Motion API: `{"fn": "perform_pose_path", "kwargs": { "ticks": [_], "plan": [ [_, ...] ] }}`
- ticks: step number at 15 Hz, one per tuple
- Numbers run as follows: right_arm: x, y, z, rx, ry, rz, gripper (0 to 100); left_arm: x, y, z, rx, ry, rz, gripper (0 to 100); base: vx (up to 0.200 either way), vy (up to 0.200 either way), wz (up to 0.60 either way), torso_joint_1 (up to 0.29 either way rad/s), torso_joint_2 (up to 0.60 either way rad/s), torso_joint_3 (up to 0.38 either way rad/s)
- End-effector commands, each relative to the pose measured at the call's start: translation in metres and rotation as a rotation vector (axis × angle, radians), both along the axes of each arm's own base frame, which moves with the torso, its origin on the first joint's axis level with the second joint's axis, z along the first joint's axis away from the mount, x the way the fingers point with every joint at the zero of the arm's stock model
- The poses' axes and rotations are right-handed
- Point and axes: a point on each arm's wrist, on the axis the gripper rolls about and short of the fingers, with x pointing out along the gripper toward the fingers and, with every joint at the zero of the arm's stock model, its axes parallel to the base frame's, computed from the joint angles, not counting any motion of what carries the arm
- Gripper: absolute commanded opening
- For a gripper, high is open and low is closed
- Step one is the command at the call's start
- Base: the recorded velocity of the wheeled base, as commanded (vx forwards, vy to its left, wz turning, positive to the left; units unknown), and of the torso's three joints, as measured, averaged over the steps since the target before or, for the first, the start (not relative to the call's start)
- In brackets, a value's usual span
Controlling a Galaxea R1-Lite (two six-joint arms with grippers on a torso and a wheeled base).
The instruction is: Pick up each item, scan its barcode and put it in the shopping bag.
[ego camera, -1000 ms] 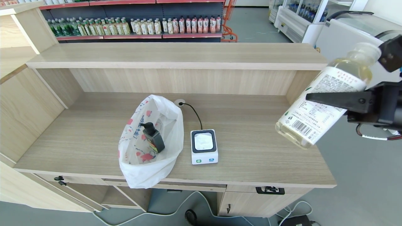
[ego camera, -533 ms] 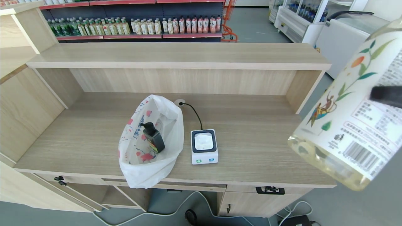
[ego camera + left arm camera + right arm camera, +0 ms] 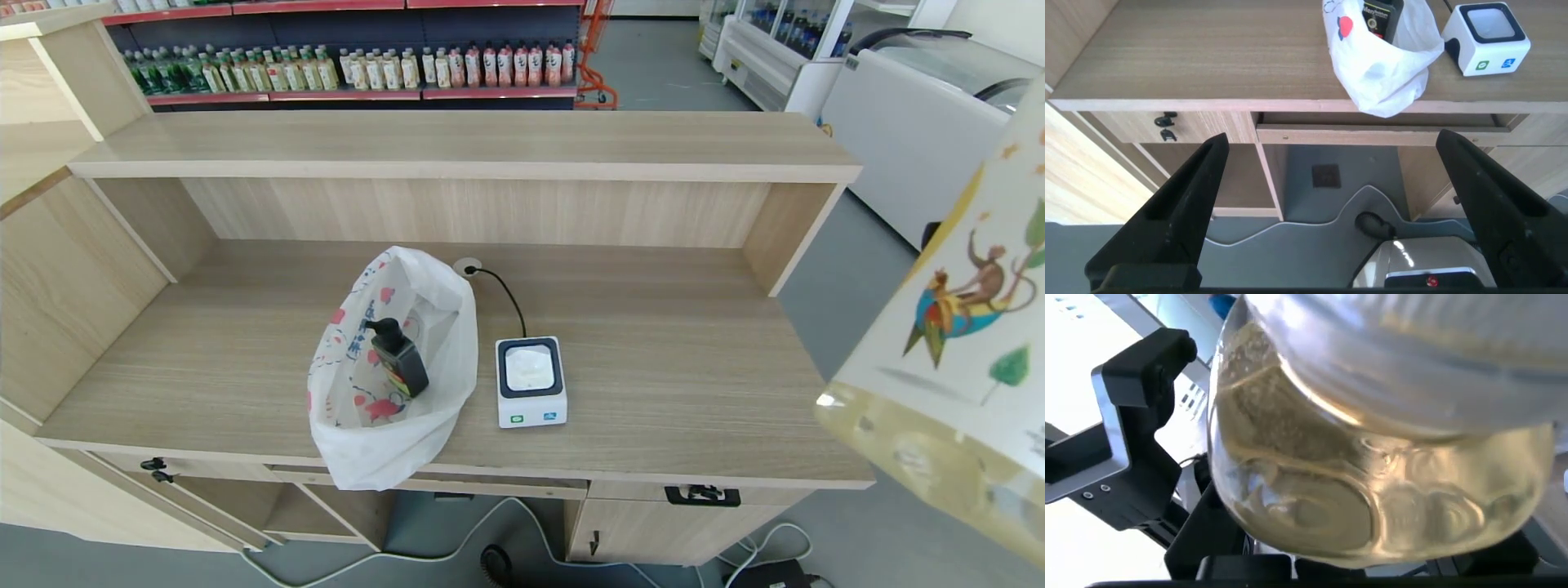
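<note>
head view, bottle by right counter edge, gripped by right pincer, left pincer spread wide before counter front

Pale drink bottle tilted; pump bottle inside bag.

Pale yellow bottle, white label with orange, blue and green drawings; white shopping bag printed red and blue; black pump bottle; white scanner, dark-framed; light wood-grain counter
</note>
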Motion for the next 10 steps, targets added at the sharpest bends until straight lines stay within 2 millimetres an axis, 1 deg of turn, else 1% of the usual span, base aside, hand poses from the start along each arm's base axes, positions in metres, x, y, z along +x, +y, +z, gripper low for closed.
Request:
{"fn": "perform_pose_path", "kwargs": {
  "ticks": [1,3,10],
  "plan": [
    [-0.007,-0.001,0.006,-0.003,0.008,0.016,0,0.000,0.000,0.000,0.000,0.000,0.000,100,0.000,0.000,0.00,0.000,0.00,0.000],
    [-0.018,-0.002,0.013,-0.019,0.038,0.046,0,0.000,0.000,0.000,0.000,0.000,0.000,100,0.000,0.000,0.00,0.000,0.00,0.000],
    [-0.021,-0.004,0.013,-0.021,0.041,0.048,0,0.000,0.000,0.000,0.000,0.000,0.000,100,0.000,0.000,0.00,0.000,0.00,0.000]
  ]
}}
